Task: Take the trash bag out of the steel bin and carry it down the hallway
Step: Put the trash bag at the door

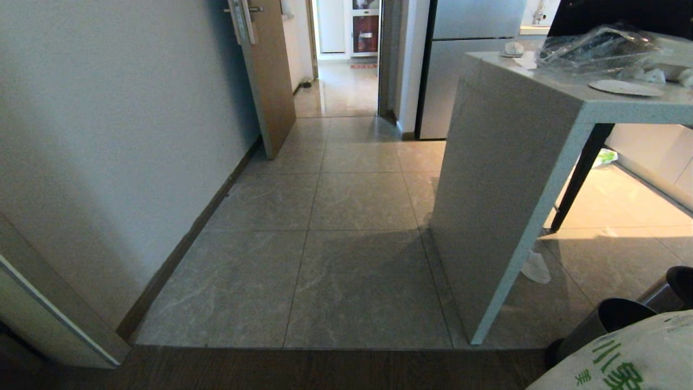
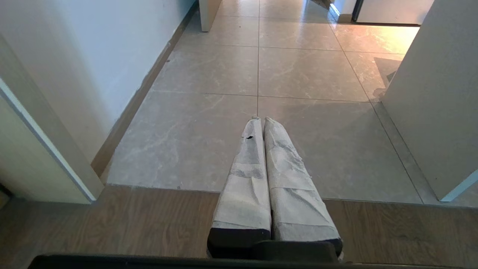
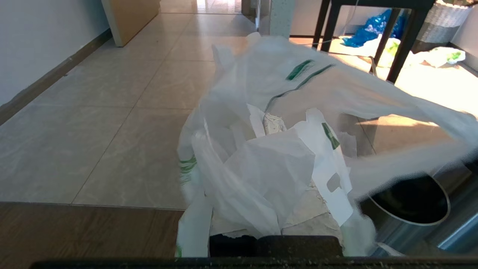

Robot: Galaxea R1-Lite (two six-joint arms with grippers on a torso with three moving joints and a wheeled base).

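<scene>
Trash bag (image 3: pixel 276 123): thin crinkly white plastic, loop handles, green printed characters too partial to read; one bag, out of the bin, bunched over the right tool and hanging just beside the bin's mouth. Head view shows its bulge (image 1: pixel 628 352) at the lower right corner.
Right tool (image 3: pixel 274 125): tape-wrapped fingers pressed together, buried in the bag's folds, only a pale tip showing; pinching the bag film.
Left tool (image 2: pixel 261 121): two long fingers wrapped in wrinkled white tape, pressed together, holding nothing, over the wood-floor edge.
Steel bin (image 3: pixel 407 205): one of two side by side, round, shiny grey wall, black rim, dark inside; stands on the floor touching the bag's lower edge.
Wood floor (image 1: pixel 270 371): dark planks nearest the robot, meeting the tiles.
Hallway (image 1: pixel 346 189): large glossy beige-grey marbled tiles, white wall, dark baseboard; red cabinet at the far end.
Bench (image 1: pixel 503 179): pale speckled stone slab side, black leg; clear crumpled plastic on top.
Door (image 1: pixel 268 70): one, light wood, metal handle, ajar.
Fridge (image 1: pixel 465 32): one, silver, behind the bench.
</scene>
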